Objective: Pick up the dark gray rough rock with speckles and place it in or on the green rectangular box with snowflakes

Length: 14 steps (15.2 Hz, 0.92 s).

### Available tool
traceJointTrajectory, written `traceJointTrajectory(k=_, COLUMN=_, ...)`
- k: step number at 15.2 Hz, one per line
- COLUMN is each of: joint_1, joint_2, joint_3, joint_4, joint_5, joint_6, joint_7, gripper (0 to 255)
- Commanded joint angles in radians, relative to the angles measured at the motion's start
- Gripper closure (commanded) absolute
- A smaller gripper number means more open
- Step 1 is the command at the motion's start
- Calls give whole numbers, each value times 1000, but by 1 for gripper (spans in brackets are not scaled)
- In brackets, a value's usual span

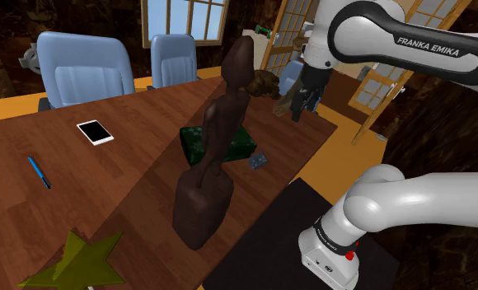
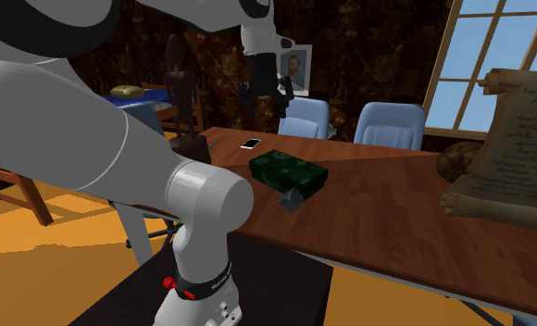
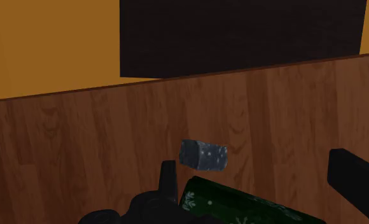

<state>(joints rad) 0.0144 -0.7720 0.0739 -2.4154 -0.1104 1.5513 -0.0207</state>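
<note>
The dark gray speckled rock (image 1: 257, 162) lies on the wooden table (image 1: 138, 156) close to its edge, just beside a corner of the green box with snowflakes (image 1: 244, 142). In the second exterior view the rock (image 2: 290, 200) sits in front of the box (image 2: 288, 171). My black gripper (image 1: 302, 103) hangs well above the table, above and beyond both, holding nothing. In the wrist view the fingers (image 3: 168, 181) stand wide apart, so the gripper (image 3: 259, 186) is open, with the rock (image 3: 203, 155) and the box's edge (image 3: 240, 203) far below.
A tall dark brown statue (image 1: 213, 156) stands on the table and hides part of the box in the shoulder view. A white tablet (image 1: 95, 132), blue pen (image 1: 39, 172) and green star (image 1: 72, 264) lie farther along. Blue chairs (image 1: 85, 70) line the far side. A scroll (image 2: 507, 157) stands at the table's end.
</note>
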Motion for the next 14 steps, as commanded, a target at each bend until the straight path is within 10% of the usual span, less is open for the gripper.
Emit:
traceJointTrajectory(k=1, joint_1=0, joint_2=0, joint_3=0, joint_4=0, joint_5=0, joint_6=0, joint_7=0, gripper=0)
traceJointTrajectory(k=14, joint_1=70, joint_2=-30, joint_3=-235, joint_4=-485, joint_5=-196, joint_6=693, joint_7=-438, gripper=0)
